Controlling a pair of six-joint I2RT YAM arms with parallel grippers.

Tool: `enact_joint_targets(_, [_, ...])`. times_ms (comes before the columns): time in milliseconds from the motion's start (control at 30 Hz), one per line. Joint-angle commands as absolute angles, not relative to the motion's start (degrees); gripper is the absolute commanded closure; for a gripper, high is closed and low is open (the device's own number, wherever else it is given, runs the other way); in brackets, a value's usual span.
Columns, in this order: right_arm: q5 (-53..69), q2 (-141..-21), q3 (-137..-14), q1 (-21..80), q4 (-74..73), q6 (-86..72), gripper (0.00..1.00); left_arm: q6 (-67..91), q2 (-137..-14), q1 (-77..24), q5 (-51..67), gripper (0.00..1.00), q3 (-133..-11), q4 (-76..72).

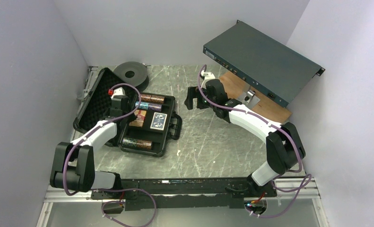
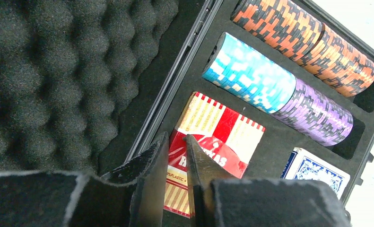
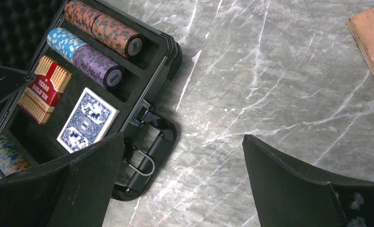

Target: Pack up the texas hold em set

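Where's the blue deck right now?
Top view, left side: the blue deck lies flat in the open case, right of the red deck, with the purple chips just beyond it and the handle alongside.

Left end effector (image 2: 177, 142) partly hides red deck (image 2: 218, 127).
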State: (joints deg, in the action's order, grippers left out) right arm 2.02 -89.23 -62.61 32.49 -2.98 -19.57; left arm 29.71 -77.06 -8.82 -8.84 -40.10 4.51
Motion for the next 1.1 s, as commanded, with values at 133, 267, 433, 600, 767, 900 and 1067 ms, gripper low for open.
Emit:
enact_joint_targets(133, [2.5, -89.7, -64.3, 32.2, -1.9, -19.8, 0.00, 33.5, -78.8, -13.0, -4.7, 0.71, -37.5, 10.8])
enact_joint_targets(267, [2.5, -89.8, -64.4, 32.2, -2.1, -19.6, 0.00, 34.6, -75.6, -14.3, -3.6, 0.49, -34.4, 7.2])
enact_joint_targets(433, [2.9, -90.3, -64.6, 32.2, -2.2, -19.7, 0.00, 33.8, -71.5, -14.8, -5.5, 0.40, -34.9, 9.4])
enact_joint_targets(600, [3.2, -90.4, -64.8, 32.3, -2.4, -19.6, 0.00, 31.8, -67.7, -14.9, -7.5, 0.37, -36.8, 12.8])
enact_joint_targets(767, [3.7, -90.4, -64.9, 32.2, -2.4, -19.7, 0.00, 29.4, -65.4, -14.9, -8.9, 0.46, -38.1, 14.8])
enact_joint_targets(900, [4.0, -90.7, -64.9, 32.3, -2.4, -19.8, 0.00, 28.0, -67.2, -14.8, -9.5, 0.52, -40.3, 15.1])
enact_joint_targets(1067, [4.0, -90.6, -65.0, 32.2, -2.6, -19.6, 0.00, 26.9, -70.3, -14.8, -9.2, 0.55, -41.8, 14.0])
